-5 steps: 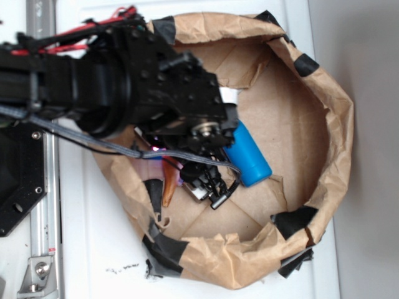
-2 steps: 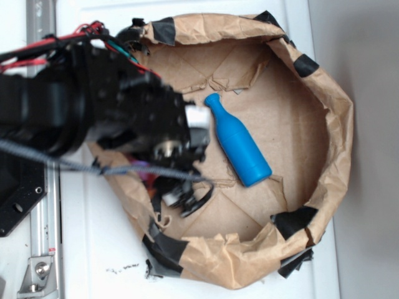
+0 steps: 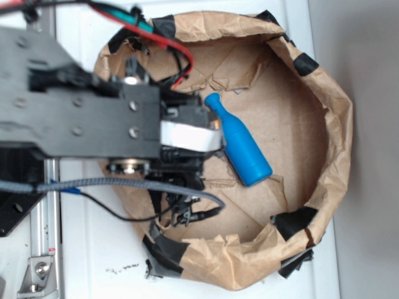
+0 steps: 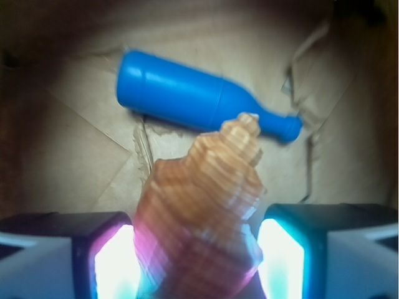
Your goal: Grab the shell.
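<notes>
The brown paper enclosure (image 3: 336, 118) is seen spread beneath and around the pincer (image 4: 198, 249), with the blue bottle (image 4: 193, 96) lying on its floor ahead of the pincer, beyond the spire tip. The shell (image 4: 202, 205) is held clamped between the two pads, its spire pointing forward; in the exterior view it is hidden by the arm. A slip is judged possible, since the ridged, glossy, tapering body offers the flat pads little contact and could be squeezed forward or rotated out of the clamp.
</notes>
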`<action>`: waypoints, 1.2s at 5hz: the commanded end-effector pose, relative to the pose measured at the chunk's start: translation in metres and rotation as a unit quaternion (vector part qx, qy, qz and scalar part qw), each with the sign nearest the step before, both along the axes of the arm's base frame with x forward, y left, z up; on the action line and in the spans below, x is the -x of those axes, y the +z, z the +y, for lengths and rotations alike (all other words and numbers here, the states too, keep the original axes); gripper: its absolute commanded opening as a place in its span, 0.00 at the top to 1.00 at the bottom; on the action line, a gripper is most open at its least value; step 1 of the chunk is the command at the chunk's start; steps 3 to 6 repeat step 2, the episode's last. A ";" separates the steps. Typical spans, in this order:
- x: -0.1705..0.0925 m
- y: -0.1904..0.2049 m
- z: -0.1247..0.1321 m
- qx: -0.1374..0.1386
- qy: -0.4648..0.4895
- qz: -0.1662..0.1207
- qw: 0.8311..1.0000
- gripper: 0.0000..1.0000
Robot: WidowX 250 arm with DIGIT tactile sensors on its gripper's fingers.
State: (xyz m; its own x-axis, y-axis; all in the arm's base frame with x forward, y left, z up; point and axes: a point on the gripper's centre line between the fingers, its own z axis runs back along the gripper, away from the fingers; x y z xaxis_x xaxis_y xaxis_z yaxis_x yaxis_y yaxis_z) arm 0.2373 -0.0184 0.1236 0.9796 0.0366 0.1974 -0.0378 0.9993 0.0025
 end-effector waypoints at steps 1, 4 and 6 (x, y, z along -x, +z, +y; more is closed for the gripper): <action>-0.028 0.044 0.011 -0.019 -0.050 -0.002 0.999 1.00; -0.028 0.043 0.014 -0.018 -0.042 0.019 0.999 1.00; -0.028 0.043 0.014 -0.018 -0.042 0.019 0.999 1.00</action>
